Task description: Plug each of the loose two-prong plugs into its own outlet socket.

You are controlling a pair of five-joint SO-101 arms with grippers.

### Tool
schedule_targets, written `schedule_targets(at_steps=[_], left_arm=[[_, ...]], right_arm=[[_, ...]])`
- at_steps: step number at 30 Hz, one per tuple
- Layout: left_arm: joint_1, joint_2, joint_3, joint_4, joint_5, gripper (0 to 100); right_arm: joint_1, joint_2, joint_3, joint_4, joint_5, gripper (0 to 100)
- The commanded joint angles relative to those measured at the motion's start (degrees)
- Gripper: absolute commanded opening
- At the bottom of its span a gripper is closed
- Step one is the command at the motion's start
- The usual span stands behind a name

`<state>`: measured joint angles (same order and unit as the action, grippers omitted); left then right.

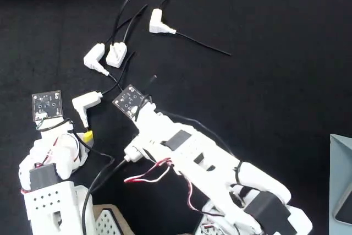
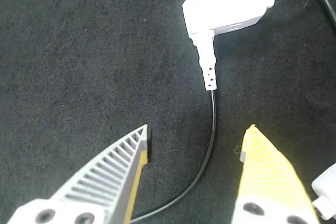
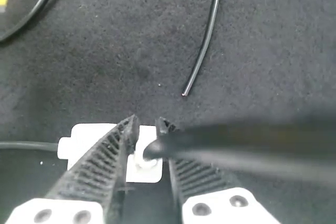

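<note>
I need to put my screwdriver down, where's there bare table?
The wide bare cloth right of the loose cable tip, beyond the right arm, is free. The far left is crowded with white plugs, and the left arm sits just below them.

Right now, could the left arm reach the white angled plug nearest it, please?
Probably yes: the left gripper is open and the white angled plug lies just ahead, with only a black cable between.
</note>
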<state>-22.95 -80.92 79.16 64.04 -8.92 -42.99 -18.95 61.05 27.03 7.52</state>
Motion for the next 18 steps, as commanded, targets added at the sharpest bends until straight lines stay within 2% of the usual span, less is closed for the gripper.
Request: schedule_targets(at_steps=[1,4,7,18], left_arm=[[-0.6,-0.4,-0.3,-0.4,0.1,29],[-0.6,-0.4,-0.3,-0.4,0.1,29],[-0.6,-0.4,-0.3,-0.5,0.1,29],[-0.3,-0.4,0.2,-0.8,0.0,29]], right_arm=[[0.4,1.6,-3.6,6.6,0.4,4.9],[0.4,1.6,-8.3,14.0,-3.3,11.6],[0.3,1.6,-11.6,18.5,-4.8,12.6],[0.3,0.1,-12.5,18.9,-5.2,10.9]])
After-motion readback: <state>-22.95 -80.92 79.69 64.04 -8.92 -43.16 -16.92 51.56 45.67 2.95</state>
